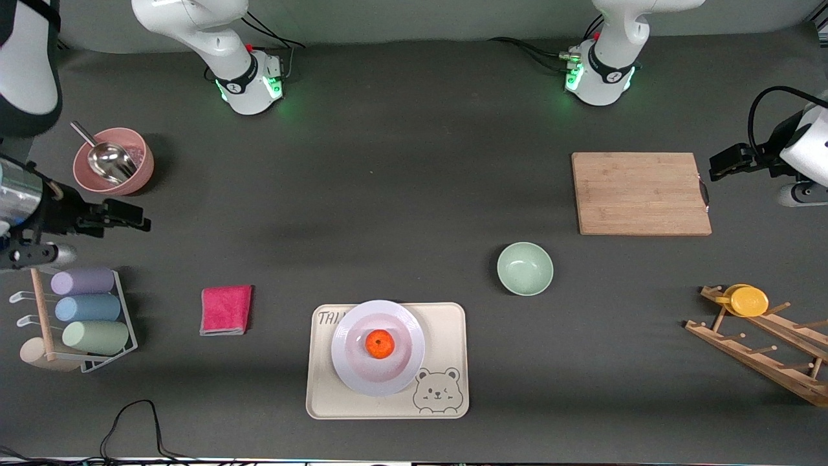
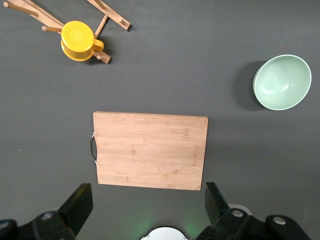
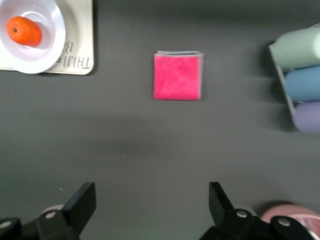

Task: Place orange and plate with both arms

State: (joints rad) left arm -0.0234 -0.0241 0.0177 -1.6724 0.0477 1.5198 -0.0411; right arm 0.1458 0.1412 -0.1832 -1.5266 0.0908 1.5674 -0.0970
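Note:
The orange (image 1: pixel 380 343) lies in the middle of the pale plate (image 1: pixel 346 362), and the plate stands on the cream bear tray (image 1: pixel 446 336) near the front camera. The right wrist view shows the orange (image 3: pixel 24 31) on the plate (image 3: pixel 52 45) as well. My right gripper (image 1: pixel 139 217) hangs open and empty at the right arm's end of the table, over bare mat (image 3: pixel 151 190) between the pink bowl and the cup rack. My left gripper (image 1: pixel 718 165) hangs open and empty at the left arm's end, beside the cutting board (image 2: pixel 147 195). Both are well away from the plate.
A wooden cutting board (image 1: pixel 640 193) and a mint-green bowl (image 1: pixel 524 268) lie toward the left arm's end, with a wooden rack holding a yellow cup (image 1: pixel 748 301). A pink cloth (image 1: pixel 226 309), a pink bowl with a metal scoop (image 1: pixel 113 160) and a rack of cups (image 1: pixel 84 317) lie toward the right arm's end.

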